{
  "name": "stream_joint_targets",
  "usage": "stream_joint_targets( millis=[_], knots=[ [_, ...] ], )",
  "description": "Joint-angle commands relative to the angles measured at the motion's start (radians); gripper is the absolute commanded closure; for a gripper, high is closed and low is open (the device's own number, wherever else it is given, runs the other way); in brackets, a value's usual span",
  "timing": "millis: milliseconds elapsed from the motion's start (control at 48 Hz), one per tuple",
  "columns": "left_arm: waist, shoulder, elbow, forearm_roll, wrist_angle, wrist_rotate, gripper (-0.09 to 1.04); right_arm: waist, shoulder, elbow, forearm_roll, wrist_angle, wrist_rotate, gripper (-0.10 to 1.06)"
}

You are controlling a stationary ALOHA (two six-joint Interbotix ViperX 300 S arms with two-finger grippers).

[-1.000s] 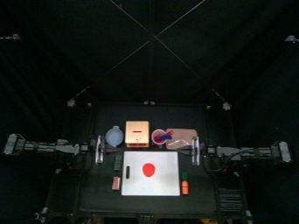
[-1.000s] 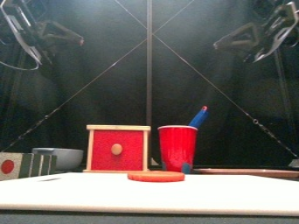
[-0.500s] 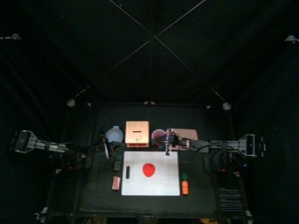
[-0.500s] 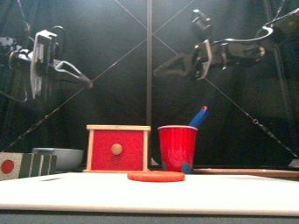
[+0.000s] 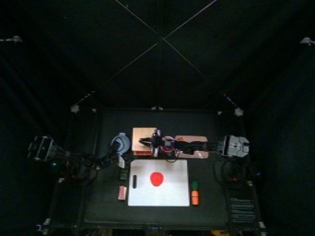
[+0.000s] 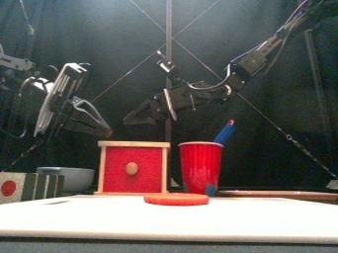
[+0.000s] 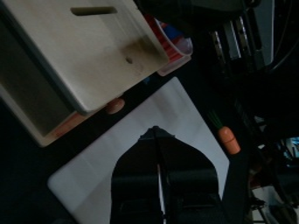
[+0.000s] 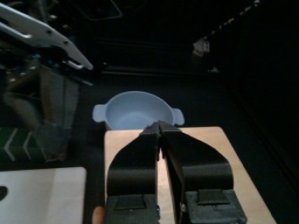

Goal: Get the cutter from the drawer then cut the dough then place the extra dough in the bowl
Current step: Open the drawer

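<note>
Two hands noted, both pressed together, neither holding anything. The right hand [image 8: 158, 129] hangs above the wooden box [image 8: 222, 166]; the left hand [image 7: 155, 132] is raised, apparently just left of the box. The drawer front [image 6: 119, 180] is shut; cutter unseen, presumably inside the box. The dough [image 5: 157, 178] lies untouched on the white board [image 5: 185, 173] before the box. Recommendation: spread one hand, meet the knob [image 6: 130, 168] squarely, pull straight forward, steadying the box.

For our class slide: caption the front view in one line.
Right claw hovers above the wooden box; red dough lies on the white board.
</note>
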Motion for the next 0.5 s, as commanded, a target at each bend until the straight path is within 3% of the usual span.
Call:
stream_joint_targets(
  millis=[21,271,500],
  knots=[
    [0.000,0.020,-0.046,0.005,-0.017,0.000,0.91,-0.006,0.008,-0.037,0.002,0.040,0.000,0.97],
    [-0.002,0.087,-0.055,-0.025,-0.094,-0.008,0.89,-0.006,0.054,-0.031,0.002,0.049,-0.002,0.97],
    [-0.006,0.112,-0.060,-0.091,-0.091,-0.146,0.67,-0.006,0.058,-0.028,0.000,0.057,-0.002,0.97]
  ],
)
